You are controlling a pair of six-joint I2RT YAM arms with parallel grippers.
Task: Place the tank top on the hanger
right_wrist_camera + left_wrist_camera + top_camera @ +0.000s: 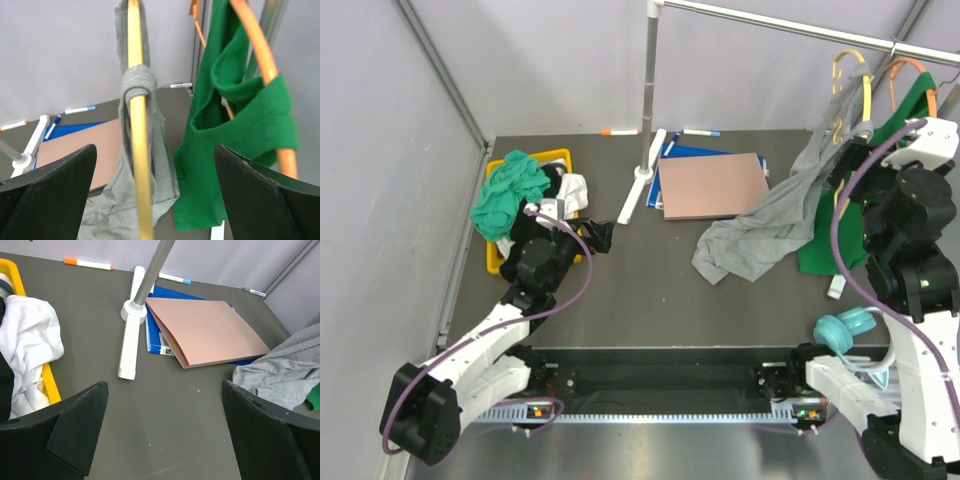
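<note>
The light grey tank top hangs by one strap from the pale yellow hanger on the rail at the right, and its body trails down onto the table. In the right wrist view the strap loops over the hanger's bar, with grey fabric hanging behind it. My right gripper is open, its fingers wide apart either side of the bar and touching nothing. It sits up by the hanger. My left gripper is open and empty over bare table, the tank top's hem to its right.
A bright green tank top hangs on an orange hanger beside the yellow one. A pink folder on a blue binder and the rack's white foot lie mid-table. A yellow bin holds teal cloth. Teal headphones sit near right.
</note>
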